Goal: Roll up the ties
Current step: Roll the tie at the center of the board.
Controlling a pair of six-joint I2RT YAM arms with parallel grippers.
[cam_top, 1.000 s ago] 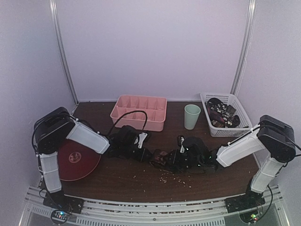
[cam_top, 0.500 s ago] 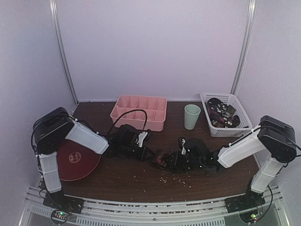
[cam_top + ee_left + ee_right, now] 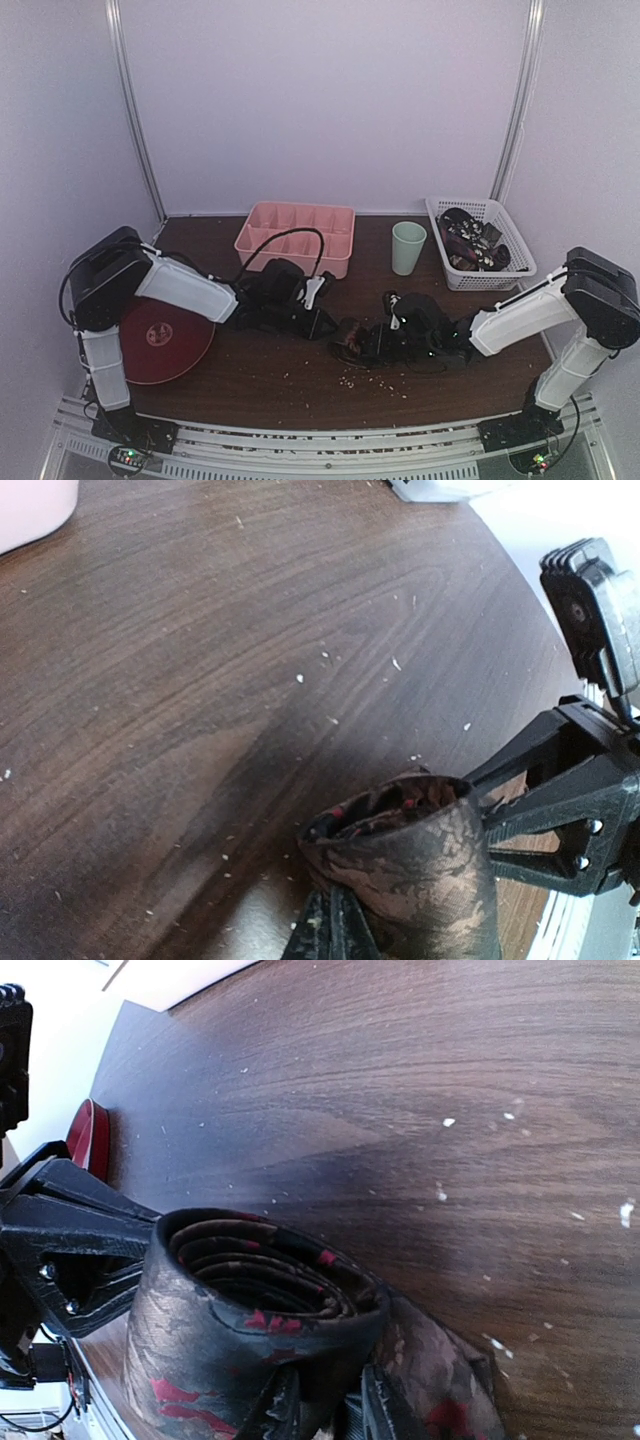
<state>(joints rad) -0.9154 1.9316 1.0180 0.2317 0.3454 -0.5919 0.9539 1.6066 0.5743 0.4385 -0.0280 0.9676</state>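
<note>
Top view: tie (image 3: 352,345) is just a dark blob, coil turns unreadable; basket (image 3: 482,281) contents too small to sort. Left wrist: coil bottom cropped at 6 o'clock, left gripper (image 3: 325,932) shows only closed fingertips against it. Right wrist: right gripper (image 3: 330,1412) shows only finger stubs at 6; plate (image 3: 88,1135) is a sliver at 9.

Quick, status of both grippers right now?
Left gripper: closed, pressing against the outside of the rolled tie.
Right gripper: partly open at the same tie, not gripping the coil's wall.
</note>
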